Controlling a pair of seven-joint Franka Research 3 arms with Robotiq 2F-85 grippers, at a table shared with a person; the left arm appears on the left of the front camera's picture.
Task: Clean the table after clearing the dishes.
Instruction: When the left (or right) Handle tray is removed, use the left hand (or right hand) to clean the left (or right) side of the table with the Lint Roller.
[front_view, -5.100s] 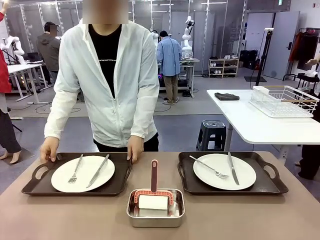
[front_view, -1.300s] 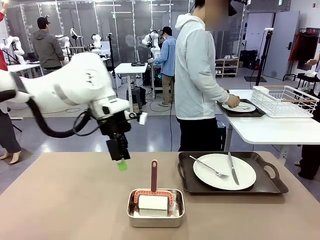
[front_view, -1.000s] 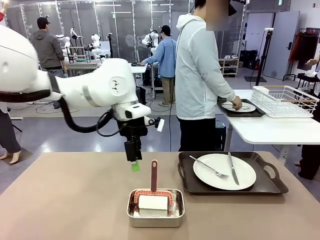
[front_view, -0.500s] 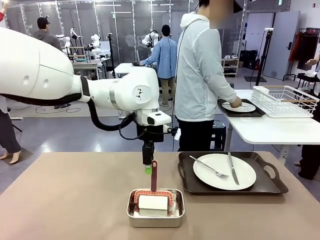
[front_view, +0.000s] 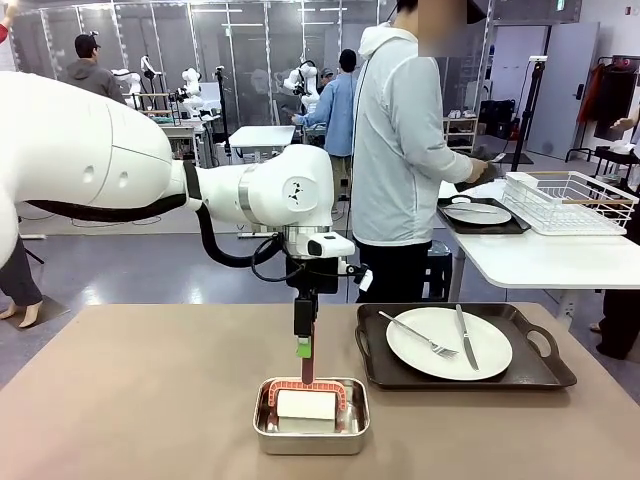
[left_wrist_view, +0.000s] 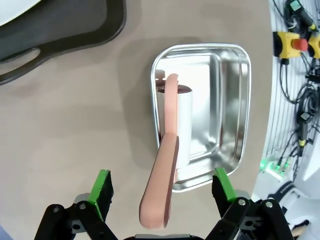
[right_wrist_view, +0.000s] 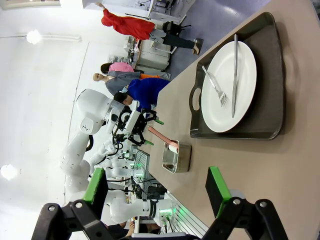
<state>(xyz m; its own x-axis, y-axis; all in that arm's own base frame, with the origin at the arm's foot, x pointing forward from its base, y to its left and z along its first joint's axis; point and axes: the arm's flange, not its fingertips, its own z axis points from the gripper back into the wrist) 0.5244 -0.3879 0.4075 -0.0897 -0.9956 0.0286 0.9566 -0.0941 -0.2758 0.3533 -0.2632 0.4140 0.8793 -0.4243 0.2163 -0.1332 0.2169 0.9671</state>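
Note:
On the beige table (front_view: 150, 400), a white plate (front_view: 449, 343) with fork and knife rests on a dark tray (front_view: 540, 370) at the right. A second tray with a plate (front_view: 478, 214) lies on the white side table, beside the person. My left gripper (front_view: 303, 346) hangs open over the pink handle (front_view: 308, 362) of a white roller standing in a steel pan (front_view: 311, 428). In the left wrist view the handle (left_wrist_view: 164, 190) lies between the spread green pads (left_wrist_view: 102, 186) without touching them. My right gripper (right_wrist_view: 156, 187) is open and empty, above the table near the tray (right_wrist_view: 270, 75).
A person (front_view: 400, 150) stands at the far edge, turned toward the white side table (front_view: 530, 260), which carries a wire rack (front_view: 572, 203). A dark tray corner (left_wrist_view: 60, 30) lies close to the pan (left_wrist_view: 235, 100). Bare tabletop stretches left of the pan.
My left arm has swung right and come down until its open fingers flank the roller handle. The person has raised a hand off the tray on the side table.

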